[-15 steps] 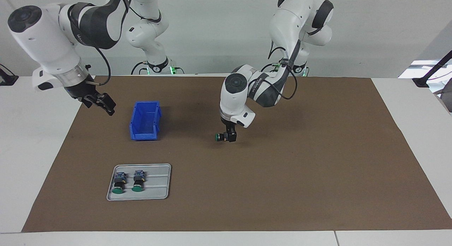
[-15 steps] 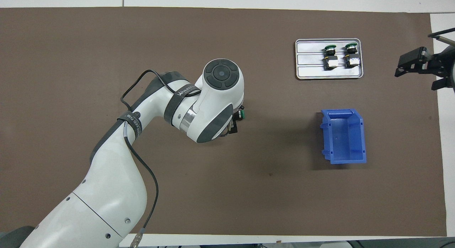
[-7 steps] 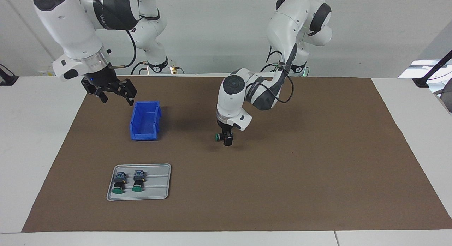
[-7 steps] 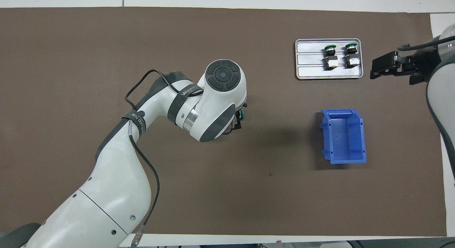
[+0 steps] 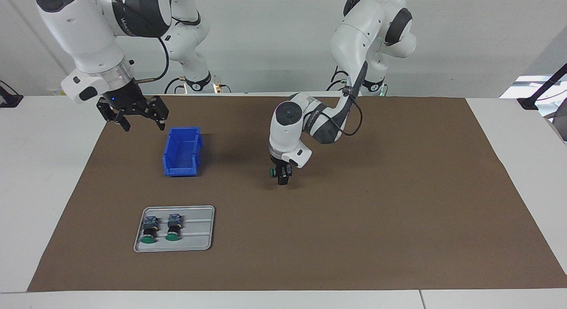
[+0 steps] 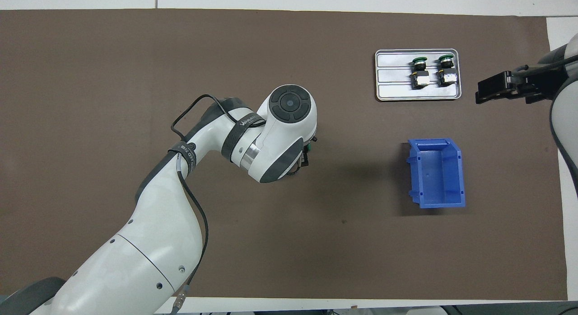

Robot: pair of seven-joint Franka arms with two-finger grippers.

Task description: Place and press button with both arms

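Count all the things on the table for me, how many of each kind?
Green buttons: 3, two on the tray, one at the left gripper in the middle of the mat
Blue bins: 1
Grey trays: 1
Total: 5

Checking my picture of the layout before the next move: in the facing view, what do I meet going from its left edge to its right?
Right gripper, open, up beside the bin → grey tray holding two buttons → blue bin → left gripper low over the mat, at the third button.
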